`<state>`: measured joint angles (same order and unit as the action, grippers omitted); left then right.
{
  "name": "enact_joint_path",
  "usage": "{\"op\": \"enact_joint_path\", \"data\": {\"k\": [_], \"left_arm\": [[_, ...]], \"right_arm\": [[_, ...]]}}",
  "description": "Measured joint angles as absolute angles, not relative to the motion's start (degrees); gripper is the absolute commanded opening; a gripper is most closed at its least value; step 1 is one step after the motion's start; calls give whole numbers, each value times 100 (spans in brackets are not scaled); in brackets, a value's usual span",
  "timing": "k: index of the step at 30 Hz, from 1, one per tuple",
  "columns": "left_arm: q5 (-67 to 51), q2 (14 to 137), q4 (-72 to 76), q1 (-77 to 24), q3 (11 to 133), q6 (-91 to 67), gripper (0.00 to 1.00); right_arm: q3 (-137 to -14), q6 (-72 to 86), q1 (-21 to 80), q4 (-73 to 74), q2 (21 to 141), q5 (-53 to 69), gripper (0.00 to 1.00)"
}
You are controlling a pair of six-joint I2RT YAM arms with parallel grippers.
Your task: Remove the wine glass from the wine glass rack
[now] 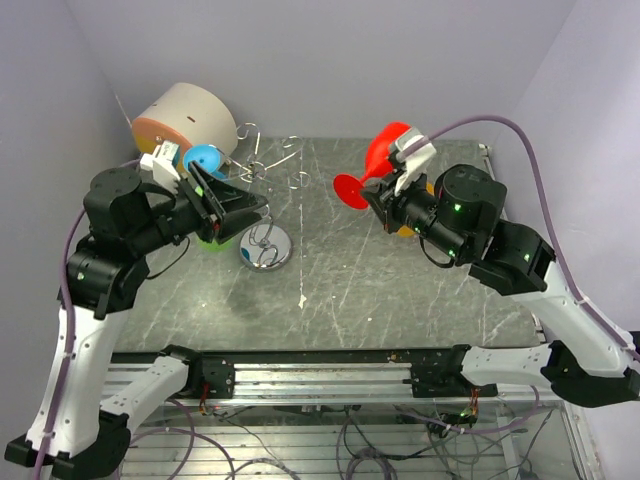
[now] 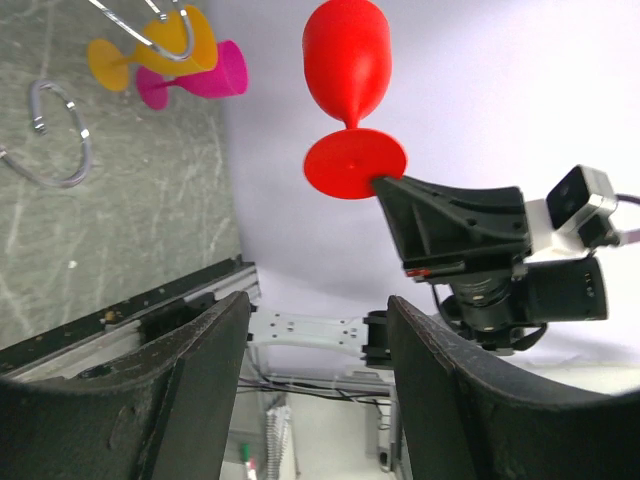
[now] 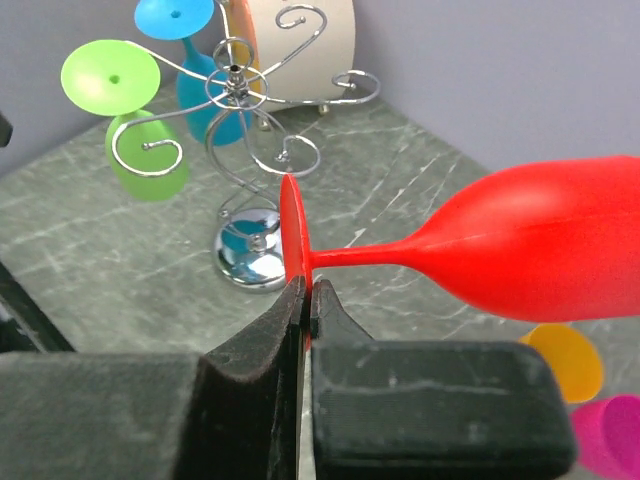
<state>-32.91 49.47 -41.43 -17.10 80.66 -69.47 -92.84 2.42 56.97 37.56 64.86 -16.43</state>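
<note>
Much is blocked from above: my left arm covers most of the green glass (image 3: 140,140) hanging on the wine glass rack (image 3: 240,110). My right arm hides nearly all of the orange glass (image 2: 160,45) and the pink glass (image 2: 200,80), which stand upright on the table (image 1: 380,290) near the right wall. In that top view I cannot tell whether my left gripper (image 2: 318,310) touches the rack's curled hooks; its own camera shows the jaws spread wide.

My right gripper (image 3: 303,290) is pinching the rim of the foot of the red wine glass (image 3: 540,240). The glass is off the rack, held in the air on its side with the stem level, to the right of the rack and well apart from it (the far end of the bowl is cut off by the edge of my right wrist view). A blue glass (image 3: 200,70) hangs foot-up on the rack's far side, in front of the beige-and-orange cylinder (image 1: 185,120).

The table is dark grey-green, marbled and scratched, and lavender walls close it in at left, back and right. A metal rail (image 1: 330,380) runs along the near edge. Bare table lies between the rack's shiny base and my right arm; the cylinder fills the back left corner
</note>
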Motion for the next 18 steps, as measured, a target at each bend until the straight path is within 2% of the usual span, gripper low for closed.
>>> {"op": "enact_joint_path", "data": {"k": [12,18], "left_arm": [[-3653,4932,-3489,-1710,7745,-7662,67],[-3653,4928,-3450,-1708,7725,-7741,66]], "right_arm": [[-8567,-2119,5922,2626,6333,-862,0],[-8211,-3048,6694,2060,6180,-607,0]]}}
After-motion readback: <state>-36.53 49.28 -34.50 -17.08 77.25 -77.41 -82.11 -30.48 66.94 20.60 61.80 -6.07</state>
